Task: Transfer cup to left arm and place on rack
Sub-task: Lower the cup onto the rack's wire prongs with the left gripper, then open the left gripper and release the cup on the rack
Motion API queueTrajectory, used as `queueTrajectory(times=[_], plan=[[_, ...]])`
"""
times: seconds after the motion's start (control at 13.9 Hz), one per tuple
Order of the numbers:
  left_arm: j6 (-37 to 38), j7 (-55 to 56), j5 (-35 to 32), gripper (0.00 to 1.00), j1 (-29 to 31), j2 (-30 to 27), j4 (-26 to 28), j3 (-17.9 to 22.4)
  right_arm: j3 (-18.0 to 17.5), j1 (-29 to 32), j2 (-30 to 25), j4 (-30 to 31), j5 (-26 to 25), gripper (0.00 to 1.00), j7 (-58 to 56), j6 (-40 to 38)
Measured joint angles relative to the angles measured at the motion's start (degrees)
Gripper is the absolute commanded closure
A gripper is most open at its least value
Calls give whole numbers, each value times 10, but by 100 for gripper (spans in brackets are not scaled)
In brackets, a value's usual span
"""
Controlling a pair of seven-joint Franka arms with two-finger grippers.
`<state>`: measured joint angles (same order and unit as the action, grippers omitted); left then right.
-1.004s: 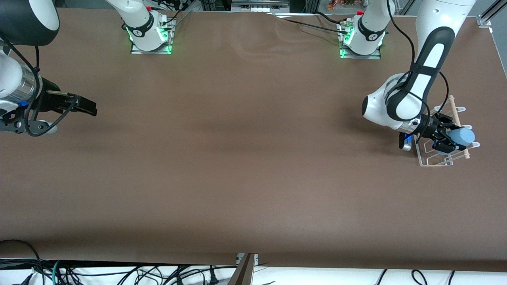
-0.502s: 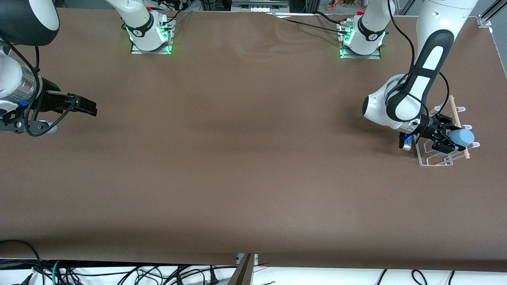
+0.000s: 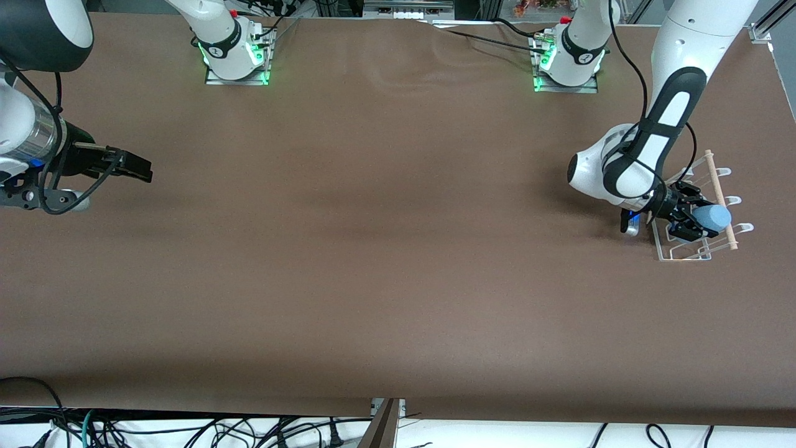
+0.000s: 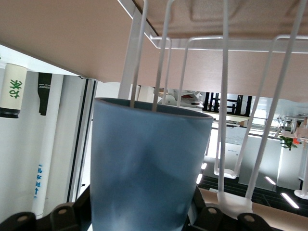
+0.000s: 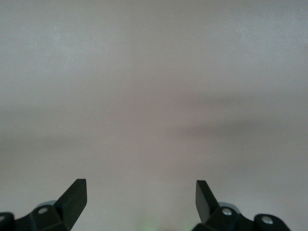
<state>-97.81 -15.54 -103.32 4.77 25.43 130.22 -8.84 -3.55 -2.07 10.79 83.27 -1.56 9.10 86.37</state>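
Observation:
The light-blue cup [image 3: 714, 216] is upside down in my left gripper [image 3: 691, 213], which is shut on it low over the white wire rack [image 3: 676, 254] at the left arm's end of the table. In the left wrist view the cup [image 4: 144, 163] fills the space between the jaws of the left gripper [image 4: 144, 216], and two upright rack wires [image 4: 161, 53] reach into its mouth. The rack's wooden dowel [image 3: 720, 198] runs beside the cup. My right gripper [image 3: 134, 167] waits open and empty over the right arm's end of the table; the right wrist view shows the right gripper [image 5: 140, 191] over bare cloth.
A brown cloth [image 3: 385, 249] covers the table. The two arm bases [image 3: 233, 56] [image 3: 569, 62] stand along the edge farthest from the front camera. Cables hang below the nearest edge [image 3: 186, 429].
My left gripper has carried the cup down a little and toward the rack's uprights, so it sits lower among the wires. The right arm has not moved.

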Motion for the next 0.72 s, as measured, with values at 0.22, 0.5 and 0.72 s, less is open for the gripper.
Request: queueTrajectory(times=[0.22,0.5,0.72], plan=[[2,4,-3,1,0,1,1,0,0,0,0,0,0,0,0,0],[2,8,-10,0,0,1,1,0,0,0,0,0,0,0,0,0],[2,13,-11,0,0,1,0,0,0,0,0,0,0,0,-1,0]])
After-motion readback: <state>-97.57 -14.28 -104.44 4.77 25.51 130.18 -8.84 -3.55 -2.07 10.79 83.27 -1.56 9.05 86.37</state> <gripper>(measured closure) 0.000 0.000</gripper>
